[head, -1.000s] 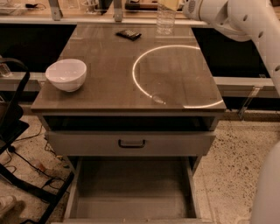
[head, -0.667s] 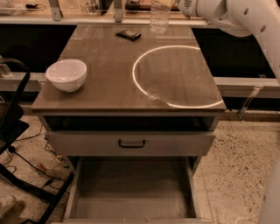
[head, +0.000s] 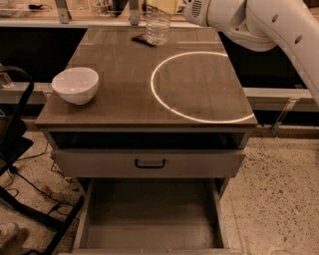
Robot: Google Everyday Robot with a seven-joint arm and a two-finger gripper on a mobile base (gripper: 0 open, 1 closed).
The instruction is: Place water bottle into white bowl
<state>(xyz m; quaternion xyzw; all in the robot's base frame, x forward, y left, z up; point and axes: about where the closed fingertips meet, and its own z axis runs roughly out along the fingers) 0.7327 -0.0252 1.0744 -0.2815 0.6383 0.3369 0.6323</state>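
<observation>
The water bottle (head: 157,26) is clear and ribbed, and its top is cut off by the upper edge of the view. It hangs over the far edge of the table (head: 124,107), just above a small flat black object (head: 141,40). My gripper (head: 164,5) holds it at the top, with the white arm (head: 249,22) reaching in from the right. The white bowl (head: 76,84) sits empty at the table's front left, well to the left of and nearer than the bottle.
A bright ring of light (head: 199,84) lies on the right half of the table. Below are a closed drawer with a black handle (head: 149,163) and an open bottom drawer (head: 149,219). A black frame (head: 15,144) and cables stand at the left.
The arm has carried the water bottle to the left along the table's far edge, from the right of the black object to above it. The bowl has not moved.
</observation>
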